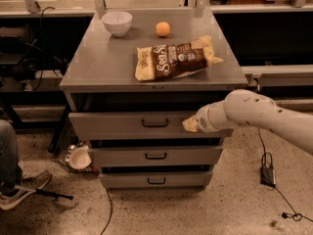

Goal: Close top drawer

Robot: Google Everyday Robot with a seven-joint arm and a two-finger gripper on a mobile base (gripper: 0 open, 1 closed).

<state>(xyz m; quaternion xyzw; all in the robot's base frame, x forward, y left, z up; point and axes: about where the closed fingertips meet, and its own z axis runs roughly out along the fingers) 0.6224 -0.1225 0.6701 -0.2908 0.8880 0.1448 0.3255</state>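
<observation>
We are finding the top drawer (pixel 122 126) mostly shut yet standing proud of the two lower fronts (pixel 195 156), the hand (pixel 191 124) resting against its front at 3 o'clock of the handle (pixel 155 123), fingers closed, leaving a short push.

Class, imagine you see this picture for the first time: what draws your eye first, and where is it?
The robot's white arm reaches in from the right, its gripper against the wide grey metal top drawer, which juts out a little. On the grey cabinet top lies a brown-and-cream snack bag.
</observation>
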